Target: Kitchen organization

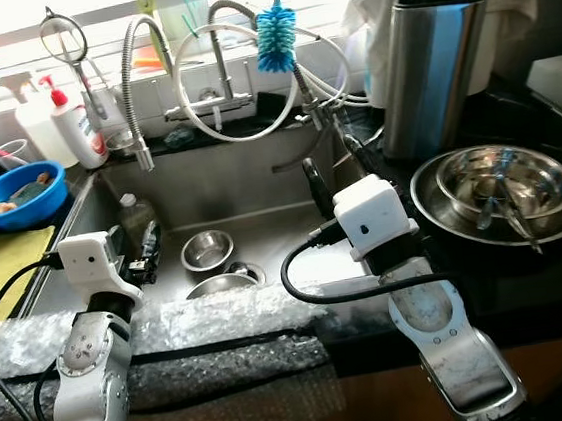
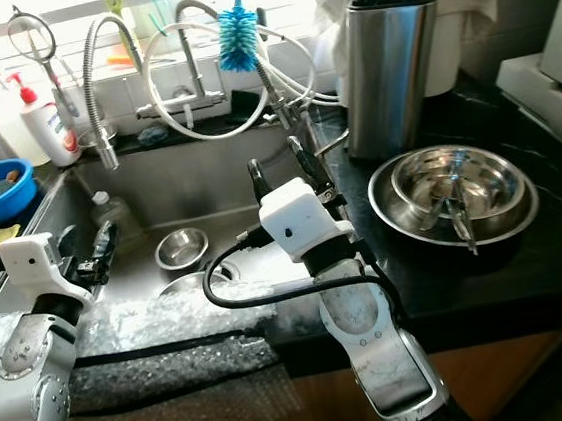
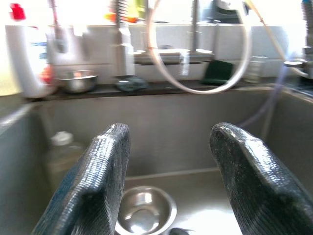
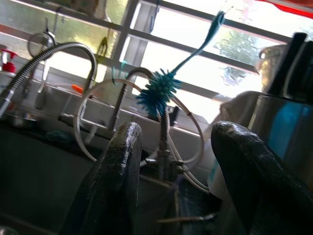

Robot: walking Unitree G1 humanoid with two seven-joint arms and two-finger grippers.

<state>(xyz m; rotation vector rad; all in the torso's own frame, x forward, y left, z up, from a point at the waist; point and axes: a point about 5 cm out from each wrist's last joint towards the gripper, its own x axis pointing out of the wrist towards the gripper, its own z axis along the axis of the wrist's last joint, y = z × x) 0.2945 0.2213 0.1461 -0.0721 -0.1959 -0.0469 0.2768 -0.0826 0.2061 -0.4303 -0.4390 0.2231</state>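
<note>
I hover my left gripper [image 3: 166, 181], fingers released, over the small steel bowl [image 1: 207, 249] in the sink [image 1: 267, 177] (light, stiff, slippery); I'd pinch its rim. Right gripper [image 4: 171, 186] spread too.

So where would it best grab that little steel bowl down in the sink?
Probably by the rim of the small steel bowl, from above with the left gripper. It sits upright and open on the sink floor, so one finger can slip inside, one outside.
</note>
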